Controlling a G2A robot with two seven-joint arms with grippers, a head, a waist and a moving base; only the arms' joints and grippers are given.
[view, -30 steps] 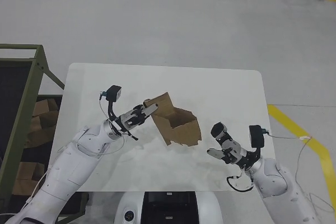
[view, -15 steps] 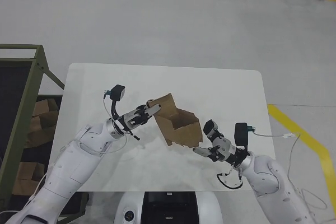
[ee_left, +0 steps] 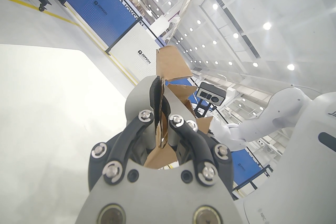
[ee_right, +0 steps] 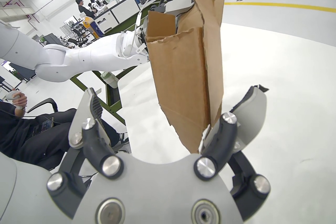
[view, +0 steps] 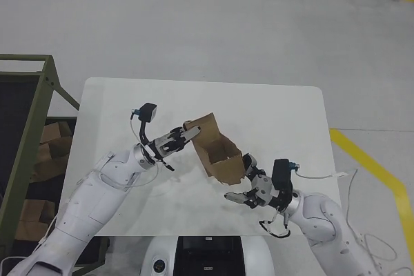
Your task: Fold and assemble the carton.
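Carton (view: 219, 153), brown and part-opened, is pinched by one flap in the left gripper (view: 184, 133); its opposite corner sits inside the right gripper (view: 240, 181), whose fingers are spread wide.

A plain brown carton (view: 219, 150) is standing out against the white table (view: 276, 110), with a yellow floor stripe (view: 369, 160) running at right and an olive-green frame (view: 17, 57) at left.

White table (view: 276, 110) beneath left gripper (view: 186, 132) and right gripper (view: 239, 181); grey floor (view: 228, 34) all round. Olive-green rack (view: 17, 58) holding cardboard boxes (view: 54, 132) outboard of left gripper; yellow floor line (view: 364, 157) outboard of right gripper. Blue partition panels (ee_left: 105, 12), round ceiling lights (ee_left: 266, 25) beyond left gripper
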